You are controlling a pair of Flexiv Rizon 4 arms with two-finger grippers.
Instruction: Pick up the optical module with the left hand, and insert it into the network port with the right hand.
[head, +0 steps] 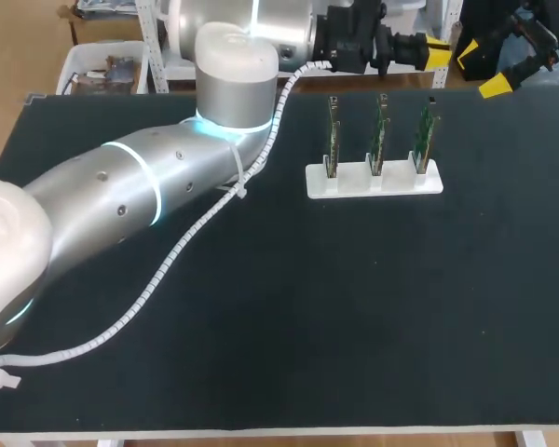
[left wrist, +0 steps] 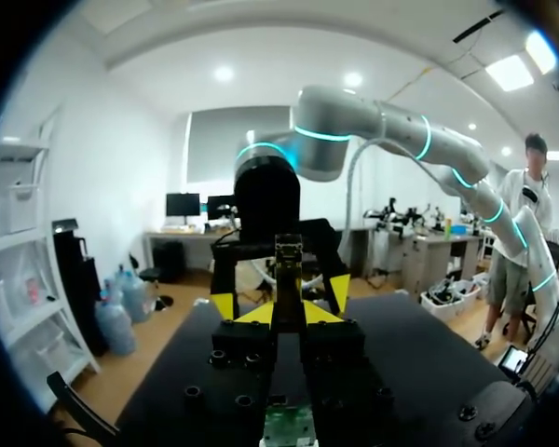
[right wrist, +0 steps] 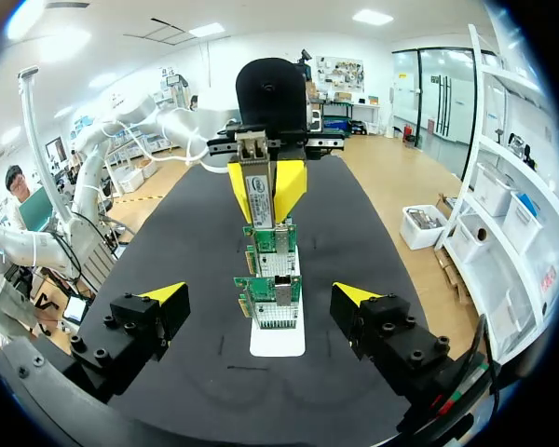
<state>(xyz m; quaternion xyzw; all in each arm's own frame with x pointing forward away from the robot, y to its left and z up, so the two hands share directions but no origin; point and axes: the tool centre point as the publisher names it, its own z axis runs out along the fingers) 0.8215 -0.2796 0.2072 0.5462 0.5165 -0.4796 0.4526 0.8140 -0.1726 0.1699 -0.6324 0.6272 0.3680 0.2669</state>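
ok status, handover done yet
Left tool shut on module. Right tool open, facing it, not yet gripping. Cards upright in stand, nothing blocking seen.

A matte black counter [head: 354,326] fills most of the head view, with a tan wooden floor [head: 9,56] beyond its far edge. There stand the white metal uprights of a shelf rack [head: 149,47] and a white plastic bin [head: 93,60].

In the left wrist view, plain white walls [left wrist: 102,158] rise to a white ceiling set with round recessed lights [left wrist: 225,73] and a bright rectangular panel [left wrist: 512,70]. A long desk carries dark monitors [left wrist: 182,203].

The right wrist view shows tall white open shelving [right wrist: 503,186] beside the counter and glass doors [right wrist: 438,93] at the far end.
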